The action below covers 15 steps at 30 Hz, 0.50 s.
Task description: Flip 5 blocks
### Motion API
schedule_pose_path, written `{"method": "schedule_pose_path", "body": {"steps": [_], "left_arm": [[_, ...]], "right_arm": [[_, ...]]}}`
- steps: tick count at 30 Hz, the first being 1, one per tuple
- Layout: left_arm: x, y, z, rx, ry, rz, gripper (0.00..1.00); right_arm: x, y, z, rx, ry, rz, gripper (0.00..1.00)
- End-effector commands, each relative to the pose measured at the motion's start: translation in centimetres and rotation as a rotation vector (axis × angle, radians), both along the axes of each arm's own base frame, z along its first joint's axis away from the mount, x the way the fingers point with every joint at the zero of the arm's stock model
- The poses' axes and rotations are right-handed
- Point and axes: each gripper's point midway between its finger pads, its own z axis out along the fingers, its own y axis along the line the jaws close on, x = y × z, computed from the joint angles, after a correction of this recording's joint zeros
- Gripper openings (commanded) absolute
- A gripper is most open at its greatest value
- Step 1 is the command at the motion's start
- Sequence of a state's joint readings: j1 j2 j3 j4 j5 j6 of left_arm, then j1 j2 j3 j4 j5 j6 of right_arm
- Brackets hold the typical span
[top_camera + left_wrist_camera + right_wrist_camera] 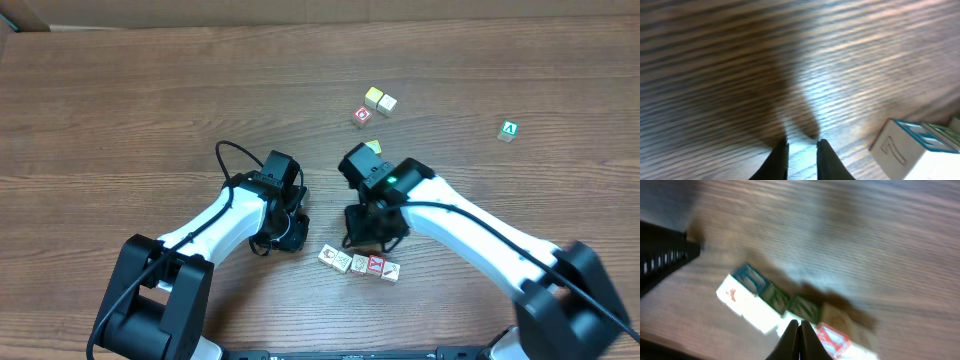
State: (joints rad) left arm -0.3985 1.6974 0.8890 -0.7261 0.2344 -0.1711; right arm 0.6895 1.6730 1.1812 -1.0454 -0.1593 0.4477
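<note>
You are moving the right gripper [799, 330], fingers closed together and empty, above the near row of tiny pale wooden picture cubes [358, 263], holding the narrowly parted, empty left gripper [801, 147] clear on the left.

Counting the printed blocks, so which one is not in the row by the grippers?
The red-picture block, farther out, beside the two yellow cubes. The row of other blocks lies right by the right gripper.

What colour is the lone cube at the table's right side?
Green cube with a white A; overhead view.
</note>
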Motion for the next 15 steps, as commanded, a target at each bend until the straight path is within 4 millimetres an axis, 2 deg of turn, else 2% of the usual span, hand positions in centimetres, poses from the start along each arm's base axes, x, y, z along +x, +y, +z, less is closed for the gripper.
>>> {"method": "schedule_pose_path", "body": {"steps": [1,4,8,10,15], "left_arm": [[-0.7,-1.0,-0.1,-0.077,0.027,-0.081,0.09],[-0.8,-1.3,0.0,-0.095,0.032,-0.085,0.08],[-1.0,-1.9,0.3,-0.133,0.038,-0.092,0.04],[-1.0,-2.4,0.5,-0.163,0.041,-0.093,0.04],[-1.2,-3.5,0.8,-0.216,0.046,-0.106,0.04]], "right_arm": [[-0.1,-1.6,4.6,0.013,-0.112,-0.074,0.04],[-1.9,-3.9,6.9,-0.016,-0.113,-0.168,0.04],[-4.5,-6.3,7.9,-0.064,-0.063,-0.252,0.04],[-5.8,-7.3,7.2,-0.097,-0.023,-0.272,0.04],[-8.1,-8.2,3.4,-0.136,0.073,-0.267,0.04]]}}
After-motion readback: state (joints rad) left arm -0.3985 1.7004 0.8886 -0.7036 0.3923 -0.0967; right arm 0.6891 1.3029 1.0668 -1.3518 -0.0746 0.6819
